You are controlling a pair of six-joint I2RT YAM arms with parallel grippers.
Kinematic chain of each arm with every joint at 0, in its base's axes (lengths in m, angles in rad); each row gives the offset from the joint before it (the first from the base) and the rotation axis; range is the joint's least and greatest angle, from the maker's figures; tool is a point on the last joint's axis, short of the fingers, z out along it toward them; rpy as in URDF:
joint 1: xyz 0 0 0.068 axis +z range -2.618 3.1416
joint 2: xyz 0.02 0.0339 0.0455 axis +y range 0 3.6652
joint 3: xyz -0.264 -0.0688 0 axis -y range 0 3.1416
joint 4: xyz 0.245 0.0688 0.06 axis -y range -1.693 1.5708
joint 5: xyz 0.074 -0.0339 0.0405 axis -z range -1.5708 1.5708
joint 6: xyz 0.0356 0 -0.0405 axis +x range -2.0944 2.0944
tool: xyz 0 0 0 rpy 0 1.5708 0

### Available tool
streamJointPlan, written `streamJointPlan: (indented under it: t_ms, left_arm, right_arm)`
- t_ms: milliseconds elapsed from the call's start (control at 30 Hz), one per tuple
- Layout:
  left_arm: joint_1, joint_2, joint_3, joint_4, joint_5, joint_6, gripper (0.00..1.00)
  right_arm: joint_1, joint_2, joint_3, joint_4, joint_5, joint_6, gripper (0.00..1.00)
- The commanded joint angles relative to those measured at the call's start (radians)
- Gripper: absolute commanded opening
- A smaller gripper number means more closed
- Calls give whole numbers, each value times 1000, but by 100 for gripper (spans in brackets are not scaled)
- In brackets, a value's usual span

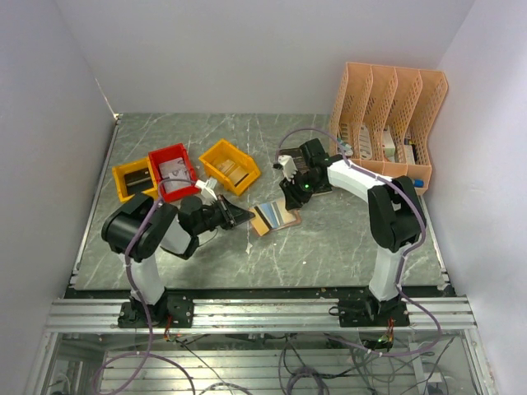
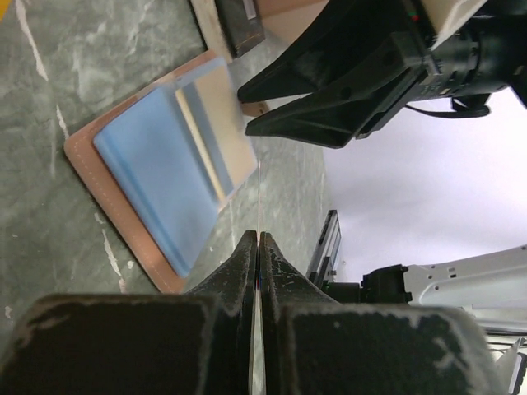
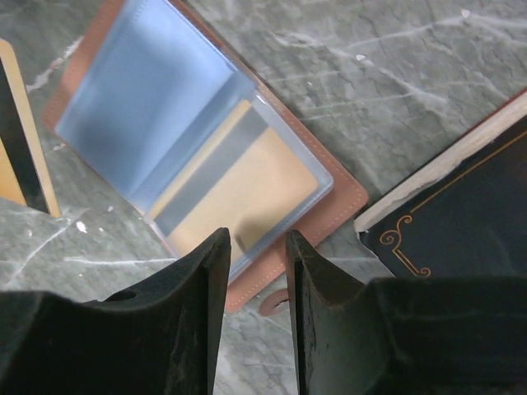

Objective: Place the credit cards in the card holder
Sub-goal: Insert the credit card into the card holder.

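left gripper (image 2: pixel 259 240) — pinched shut on credit card (image 2: pixel 260 193) | right gripper (image 3: pixel 257 247) — jaws apart

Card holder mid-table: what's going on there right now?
The tan-pink leather card holder lies open on the grey marbled table. A gold card with a grey stripe sits in one of its clear sleeves. The left gripper has its fingers shut on a second thin card, held edge-on beside the holder. The right gripper hovers over one edge of the holder, fingers apart. Whether it touches is unclear.
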Motion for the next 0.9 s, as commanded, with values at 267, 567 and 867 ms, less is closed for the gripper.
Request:
streamJointPlan:
  t_ms: [267, 567, 867]
  left_arm:
    - [-54, 168, 81, 167, -89, -22, 7]
    - [-55, 175, 136, 41, -102, 33, 7]
    - [-54, 166, 167, -56, -127, 66, 7]
  right_arm:
    - [-2, 48, 26, 6, 123, 6, 34]
    - [-1, 62, 39, -11, 127, 6, 24]
    - [-2, 68, 46, -21, 126, 6, 22]
